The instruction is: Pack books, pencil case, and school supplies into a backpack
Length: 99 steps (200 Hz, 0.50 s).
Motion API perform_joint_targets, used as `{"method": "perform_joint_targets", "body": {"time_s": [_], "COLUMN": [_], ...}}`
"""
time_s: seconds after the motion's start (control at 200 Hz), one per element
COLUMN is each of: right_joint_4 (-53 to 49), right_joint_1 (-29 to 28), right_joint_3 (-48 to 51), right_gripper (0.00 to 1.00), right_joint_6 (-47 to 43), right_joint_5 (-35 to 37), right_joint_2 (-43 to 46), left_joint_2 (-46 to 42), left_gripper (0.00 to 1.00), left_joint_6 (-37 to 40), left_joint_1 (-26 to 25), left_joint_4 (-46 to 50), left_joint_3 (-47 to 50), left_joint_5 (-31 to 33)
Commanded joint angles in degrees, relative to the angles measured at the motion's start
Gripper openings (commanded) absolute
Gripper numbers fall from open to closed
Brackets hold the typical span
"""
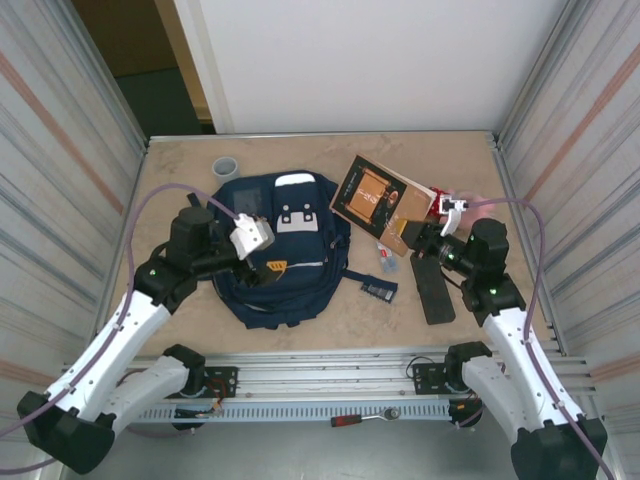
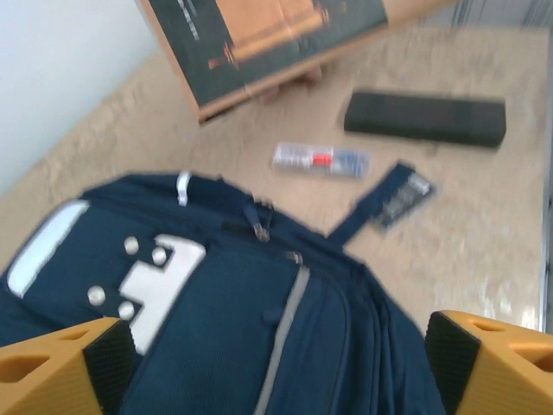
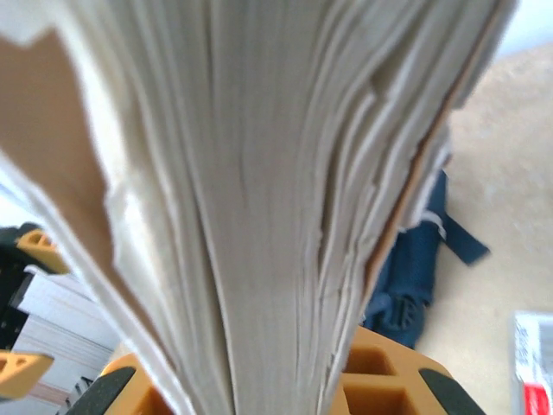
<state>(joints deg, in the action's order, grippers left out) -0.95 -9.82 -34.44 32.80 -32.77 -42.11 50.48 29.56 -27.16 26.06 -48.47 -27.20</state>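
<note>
The navy backpack [image 1: 285, 255] [image 2: 259, 337] lies flat on the table's left half, front up. My left gripper [image 1: 268, 266] [image 2: 276, 385] hovers over its front pocket, open, with nothing between its fingers. The brown book [image 1: 372, 193] [image 2: 259, 35] is tilted up off the table at the back right, and my right gripper [image 1: 414, 238] [image 3: 259, 393] is shut on its near corner, pale page edges [image 3: 259, 199] fanning out. Two school supplies lie between backpack and book: a slim grey piece with a red mark [image 1: 384, 256] [image 2: 320, 160] and a dark grid-faced piece [image 1: 379, 290] [image 2: 403, 197]. The black oblong pencil case [image 1: 432, 288] [image 2: 423, 118] lies to their right.
A grey cup [image 1: 226, 167] stands at the back left. A pink and red plush toy [image 1: 452, 203] sits to the right of the book near the right wall. Corrugated walls close in both sides; a metal rail [image 1: 330, 375] runs along the near edge.
</note>
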Motion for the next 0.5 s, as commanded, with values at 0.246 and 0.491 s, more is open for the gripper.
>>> {"method": "perform_joint_targets", "body": {"time_s": [0.246, 0.491], "right_joint_4": [-9.14, -12.43], "right_joint_1": [-4.53, -5.29], "right_joint_3": [-5.99, -5.82], "right_gripper": [0.0, 0.0], "right_joint_6": [-0.45, -1.49], "right_joint_5": [5.34, 8.89], "right_joint_2": [-1.15, 0.0], "left_joint_2": [11.74, 16.67], "left_gripper": [0.96, 0.97], "left_joint_6": [12.53, 13.39], "left_joint_1": [-8.56, -10.64], "left_joint_4": [10.44, 9.6], "left_joint_3": [0.47, 0.48], "left_joint_5": [15.59, 18.54]}}
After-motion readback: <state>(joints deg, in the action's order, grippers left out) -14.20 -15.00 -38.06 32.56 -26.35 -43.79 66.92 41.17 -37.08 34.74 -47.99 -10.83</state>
